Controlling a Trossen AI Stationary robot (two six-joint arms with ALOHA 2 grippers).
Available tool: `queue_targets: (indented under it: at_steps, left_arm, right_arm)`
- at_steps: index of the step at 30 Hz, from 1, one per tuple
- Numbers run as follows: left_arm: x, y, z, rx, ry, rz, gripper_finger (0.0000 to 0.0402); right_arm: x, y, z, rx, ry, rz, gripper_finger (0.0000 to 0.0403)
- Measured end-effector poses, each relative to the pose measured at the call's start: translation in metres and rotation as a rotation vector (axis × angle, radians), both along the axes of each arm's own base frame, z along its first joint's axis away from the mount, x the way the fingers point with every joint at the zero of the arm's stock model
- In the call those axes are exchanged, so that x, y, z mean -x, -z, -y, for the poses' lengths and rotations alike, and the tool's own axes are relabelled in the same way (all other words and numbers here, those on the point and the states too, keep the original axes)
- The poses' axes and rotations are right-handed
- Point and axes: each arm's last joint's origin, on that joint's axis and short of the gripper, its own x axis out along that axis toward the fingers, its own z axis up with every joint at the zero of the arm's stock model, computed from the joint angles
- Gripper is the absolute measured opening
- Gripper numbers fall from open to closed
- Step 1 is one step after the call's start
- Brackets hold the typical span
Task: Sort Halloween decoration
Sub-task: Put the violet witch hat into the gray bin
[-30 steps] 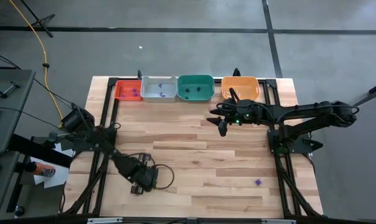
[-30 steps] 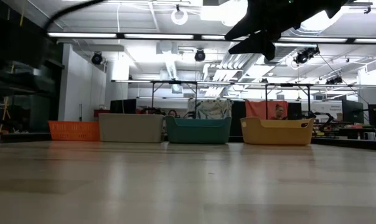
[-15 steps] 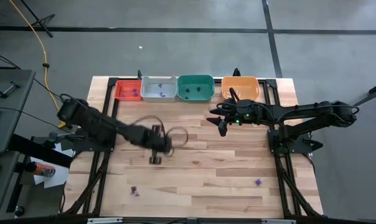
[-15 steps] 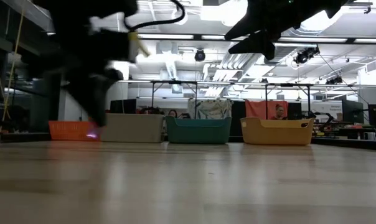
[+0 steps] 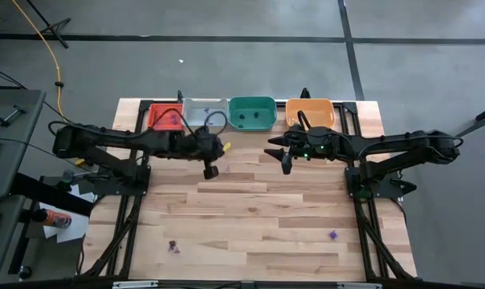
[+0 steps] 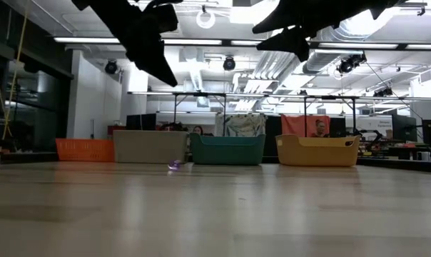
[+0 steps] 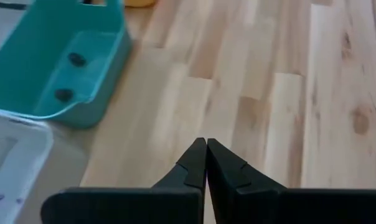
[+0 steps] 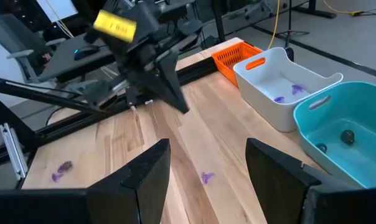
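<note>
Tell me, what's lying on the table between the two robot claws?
One tiny purple trinket lies on the table between the left gripper and the right gripper. The right wrist view shows it.

Left arm swung from the near-left of the table up toward the tray row. Left gripper (image 5: 212, 170) now hangs just in front of the grey tray (image 5: 204, 115), fingers pressed together, nothing between them. A purple trinket (image 6: 174, 165) now lies on the table in front of the grey tray, not there a second ago. Another trinket (image 5: 173, 246) near the front-left edge, uncovered once the arm left.
</note>
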Motion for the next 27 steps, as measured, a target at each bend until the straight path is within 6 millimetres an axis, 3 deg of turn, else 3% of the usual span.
queue_targets:
  at_steps: [6, 12, 19, 27]
  left_arm:
    - [0.001, -0.001, -0.01, 0.075, -0.083, 0.029, 0.0]
    - [-0.008, 0.013, -0.012, 0.11, -0.046, -0.018, 0.0013]
    - [-0.025, 0.04, -0.012, 0.082, 0.077, -0.102, 0.0089]
    - [-0.043, 0.09, -0.014, 0.052, 0.141, -0.27, 0.0156]
  right_arm:
    - [-0.009, 0.005, 0.001, -0.004, 0.002, 0.017, 0.0204]
    - [-0.018, 0.011, 0.001, -0.004, 0.002, 0.025, 0.0204]
    - [-0.014, 0.005, 0.001, 0.005, 0.001, 0.048, 0.0204]
    - [-0.005, -0.006, 0.001, 0.007, 0.003, 0.09, 0.0204]
